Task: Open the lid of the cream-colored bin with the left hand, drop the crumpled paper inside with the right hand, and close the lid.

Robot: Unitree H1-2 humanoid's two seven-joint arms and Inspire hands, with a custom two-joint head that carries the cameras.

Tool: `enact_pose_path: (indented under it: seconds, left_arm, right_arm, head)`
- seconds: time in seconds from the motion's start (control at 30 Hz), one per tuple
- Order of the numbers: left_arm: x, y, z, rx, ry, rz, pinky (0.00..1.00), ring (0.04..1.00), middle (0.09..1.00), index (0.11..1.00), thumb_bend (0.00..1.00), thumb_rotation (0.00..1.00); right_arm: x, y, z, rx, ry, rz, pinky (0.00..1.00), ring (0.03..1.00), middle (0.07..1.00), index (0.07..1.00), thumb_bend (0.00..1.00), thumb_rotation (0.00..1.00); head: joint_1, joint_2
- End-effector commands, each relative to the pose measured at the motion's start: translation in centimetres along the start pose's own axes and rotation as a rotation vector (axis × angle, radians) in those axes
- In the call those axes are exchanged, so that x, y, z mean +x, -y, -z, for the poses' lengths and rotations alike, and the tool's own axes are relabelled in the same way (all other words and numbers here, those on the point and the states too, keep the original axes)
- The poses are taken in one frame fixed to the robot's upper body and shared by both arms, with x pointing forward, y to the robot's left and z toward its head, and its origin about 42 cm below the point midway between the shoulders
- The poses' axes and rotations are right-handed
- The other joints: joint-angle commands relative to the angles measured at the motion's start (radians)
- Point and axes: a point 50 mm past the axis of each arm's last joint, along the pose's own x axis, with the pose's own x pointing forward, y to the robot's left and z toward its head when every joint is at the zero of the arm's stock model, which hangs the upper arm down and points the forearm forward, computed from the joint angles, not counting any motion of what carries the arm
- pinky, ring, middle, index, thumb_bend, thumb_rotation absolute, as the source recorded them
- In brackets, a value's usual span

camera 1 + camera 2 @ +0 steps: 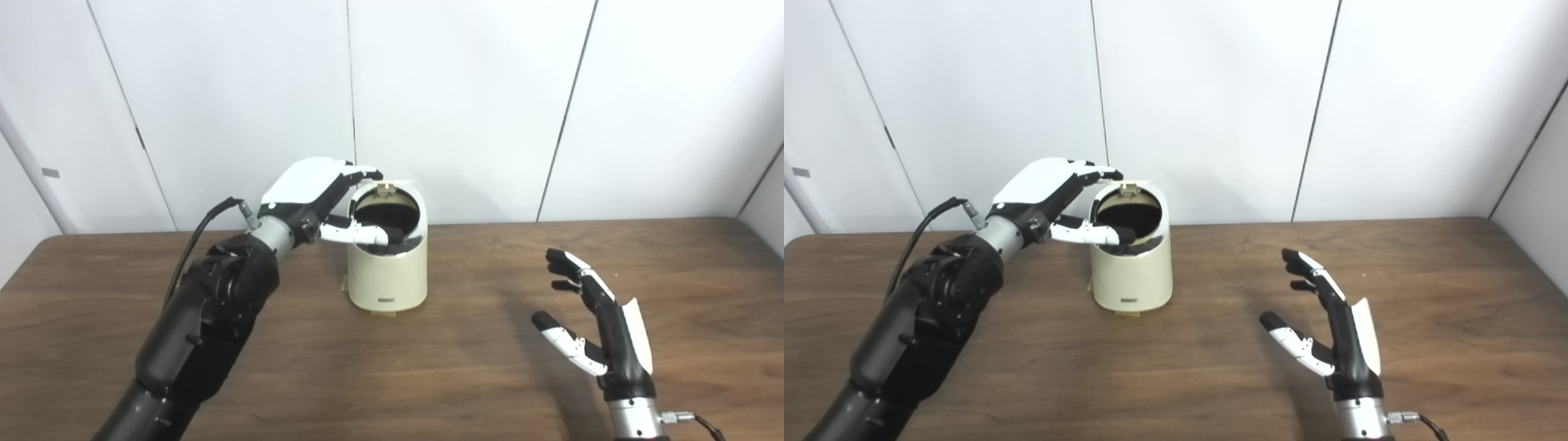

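My left hand [309, 196] is raised over the near-left rim of the cream-colored bin [388, 269], which stands upright on the wooden table [465, 367]. My fingers [361, 173] reach across the top edge of the bin toward the raised lid [392, 182]; their tips are at the lid's left edge, though I cannot tell for certain whether they press on it. My thumb [361, 233] lies lower, pointing across the front of the bin's mouth and resting on or just above its dark rim. The hand is partly curled, fingers and thumb well apart, with the bin's rim between them; it has no closed hold on anything that I can confirm.

The lid is tipped back at the far side of the opening, seen almost edge-on, and the mouth of the bin is uncovered. The interior [1128, 219] is dark; I cannot make out any contents.

My right hand [597, 318] hangs above the table, well apart from the bin and to the right of it, nearer to me than the bin. Its palm faces left, fingers spread and pointing up and away, thumb [560, 338] out toward the bin's side. It is partly open and holds nothing.

The crumpled paper is not to be seen on the table or in either hand.
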Motion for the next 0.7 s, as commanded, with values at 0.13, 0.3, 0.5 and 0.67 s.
enact_pose_path:
  seconds: [0.13, 0.3, 0.5, 0.67]
  left_arm:
    - [-0.4, -1.9, -0.5, 0.052, 0.049, -0.055, 1.00, 0.955, 0.885, 0.900, 1.00, 0.87]
    - [-0.7, -1.6, -0.6, 0.055, 0.058, -0.055, 1.00, 0.949, 0.885, 0.894, 1.00, 0.87]
    - [-1.0, -1.3, -0.5, 0.069, 0.062, -0.054, 1.00, 0.950, 0.883, 0.896, 1.00, 0.85]
    - [-1.3, -1.1, -0.3, 0.117, 0.068, -0.052, 1.00, 0.952, 0.877, 0.900, 1.00, 0.84]
  right_arm:
    - [-1.0, -0.8, 0.9, -0.008, -0.041, -0.012, 0.69, 0.794, 0.818, 0.816, 0.55, 0.69]
    - [-1.0, -0.8, 0.8, -0.017, -0.042, -0.012, 0.69, 0.793, 0.815, 0.817, 0.55, 0.68]
    - [-0.9, -0.9, 0.7, -0.021, -0.045, -0.011, 0.69, 0.791, 0.813, 0.812, 0.55, 0.69]
    - [-0.9, -0.9, 0.7, -0.009, -0.043, -0.012, 0.69, 0.788, 0.812, 0.813, 0.55, 0.68]
  head:
    - [-0.001, 0.001]
    - [-0.002, 0.005]
    - [-0.002, 0.007]
    - [-0.003, 0.009]
